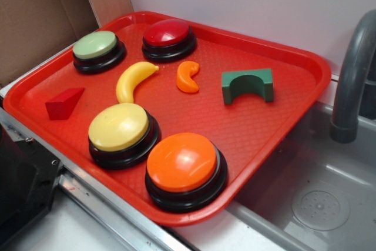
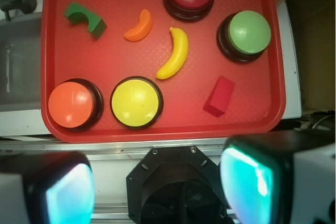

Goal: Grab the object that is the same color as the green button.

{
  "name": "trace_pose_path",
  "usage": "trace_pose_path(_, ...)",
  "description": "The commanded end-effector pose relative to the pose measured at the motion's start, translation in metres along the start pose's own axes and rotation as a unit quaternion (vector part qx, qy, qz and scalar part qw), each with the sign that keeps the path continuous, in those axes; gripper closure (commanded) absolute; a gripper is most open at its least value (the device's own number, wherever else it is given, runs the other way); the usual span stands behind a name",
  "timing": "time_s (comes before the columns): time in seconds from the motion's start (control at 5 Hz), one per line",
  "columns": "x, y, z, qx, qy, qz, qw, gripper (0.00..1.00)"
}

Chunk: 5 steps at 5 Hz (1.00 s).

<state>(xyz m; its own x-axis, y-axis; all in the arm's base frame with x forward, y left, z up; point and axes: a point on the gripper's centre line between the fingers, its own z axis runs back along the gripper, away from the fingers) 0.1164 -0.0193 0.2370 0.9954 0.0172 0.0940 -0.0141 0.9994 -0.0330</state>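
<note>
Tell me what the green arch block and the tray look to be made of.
Arch block: probably painted wood or matte plastic; flat dull green faces, crisp edges, no glare. Tray: moulded plastic, going by its fine pebbled texture, rounded raised rim and soft sheen.

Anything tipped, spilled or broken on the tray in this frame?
Nothing stands out. The four buttons sit upright on the red tray, and the green arch block, banana, orange slice and red wedge lie apart, intact.
</note>
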Motion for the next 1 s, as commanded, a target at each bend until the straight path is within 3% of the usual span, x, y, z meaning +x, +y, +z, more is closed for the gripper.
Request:
trace_pose_path(0.0,0.0,0.0,0.0,0.0,0.0,0.0,1.0,0.0)
trace_pose_path(0.2,0.043,-0.016,-0.015,0.025,0.043,-0.127,0.991,0.0)
trace_pose_path(0.4,0.08,-0.029,-0.041,-0.006,0.029,-0.249,0.968,0.0)
trace_pose_path(0.6,0.108,-0.049,-0.081,-0.028,0.019,-0.367,0.93,0.0)
trace_pose_path(0.8,0.126,-0.067,-0.124,-0.014,0.01,-0.451,0.892,0.0)
